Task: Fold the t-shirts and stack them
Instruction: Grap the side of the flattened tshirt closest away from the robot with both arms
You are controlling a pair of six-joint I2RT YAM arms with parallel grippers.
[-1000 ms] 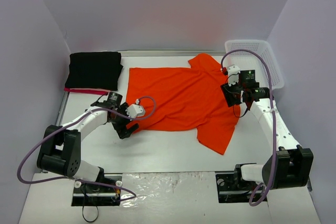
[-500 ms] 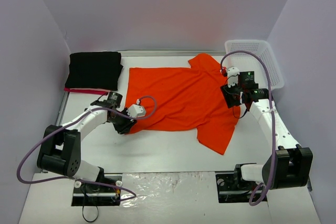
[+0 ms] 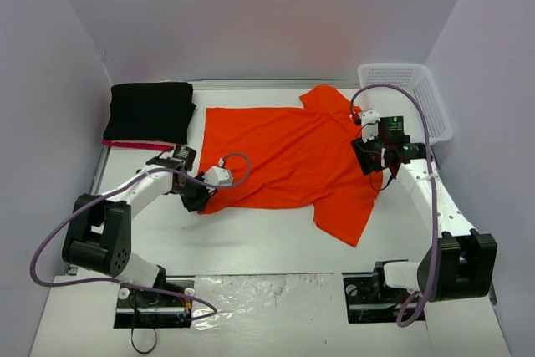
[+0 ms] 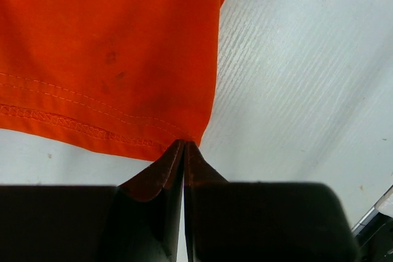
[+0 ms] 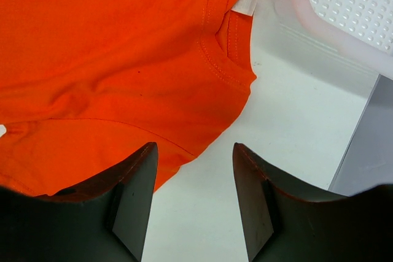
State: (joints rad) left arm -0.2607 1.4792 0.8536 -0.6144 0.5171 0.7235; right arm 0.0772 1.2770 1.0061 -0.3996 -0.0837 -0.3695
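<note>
An orange t-shirt [image 3: 284, 156] lies spread flat on the white table, hem to the left and collar to the right. My left gripper [image 3: 201, 203] is down at its near-left hem corner, and in the left wrist view its fingertips [image 4: 184, 143] are pressed together on that corner of the orange t-shirt [image 4: 110, 47]. My right gripper [image 3: 368, 159] hovers open over the shirt's right edge. The right wrist view shows that gripper [image 5: 193, 151] with bare table between its fingers and the collar [image 5: 230, 59] just ahead. A folded black t-shirt [image 3: 150, 111] rests at the far left.
A pink folded item [image 3: 125, 145] peeks out from under the black t-shirt. A white plastic basket [image 3: 418, 94] stands at the far right corner and shows as a basket rim [image 5: 344, 10] in the right wrist view. Grey walls enclose the table.
My left gripper slid slightly in to the shirt's hem corner and closed from wide open to shut. The right gripper kept still over the shirt's right edge and stayed open.
</note>
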